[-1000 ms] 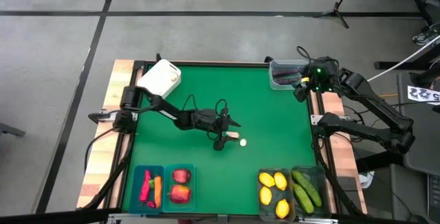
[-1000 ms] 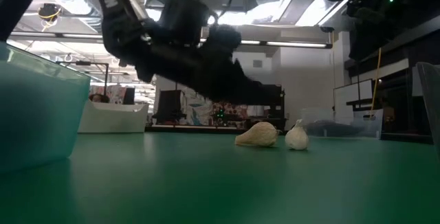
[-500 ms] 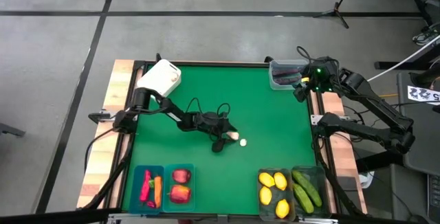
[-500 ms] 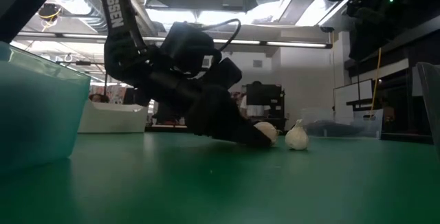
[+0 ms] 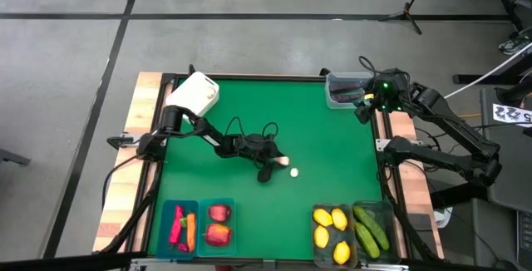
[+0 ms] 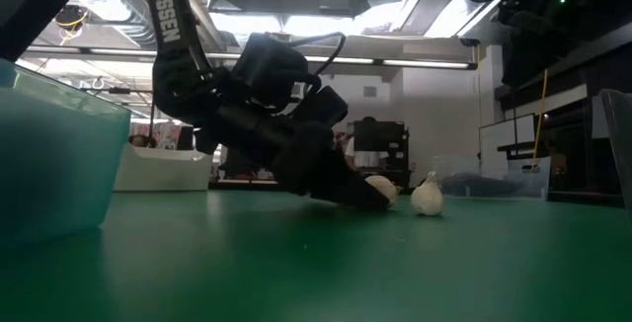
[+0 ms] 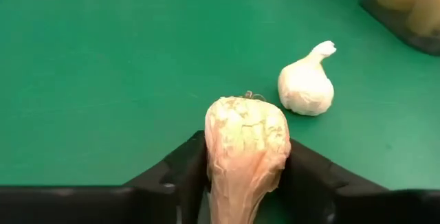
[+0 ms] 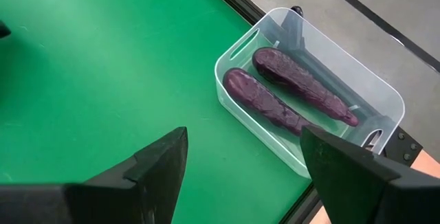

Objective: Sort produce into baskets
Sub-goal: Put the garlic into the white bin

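My left gripper [image 5: 277, 165] is down at the table's middle, shut on a pale garlic bulb [image 7: 246, 145]; the bulb also shows in the low view [image 6: 381, 186]. A second white garlic bulb [image 7: 306, 86] lies on the mat just beyond it, a little to its right in the high view [image 5: 293, 171]. My right gripper [image 8: 240, 162] is open and empty, up at the far right beside the clear tub [image 5: 345, 90], which holds two purple eggplants [image 8: 289, 97]. My left gripper pinches the garlic bulb between its two fingers [image 7: 182, 172], one on each side of the bulb's wide part [image 7: 218, 148]. The fingers slant down from the table's left. The bulb's narrow end points back between the fingers. In the low view the bulb is at the mat's surface.
The white box [image 5: 193, 95] stands at the far left. Two teal bins [image 5: 199, 206] with peppers, a carrot and apples stand at the near left. Two dark-tinted bins [image 5: 342, 208] with lemons and cucumbers stand at the near right. The green mat [image 5: 332, 155] lies between them.
My left gripper has come down from above the mat onto the pale garlic bulb, tipping its fingers downward, and has shut on the bulb's sides. The bulb has stayed on the mat beside the second bulb.
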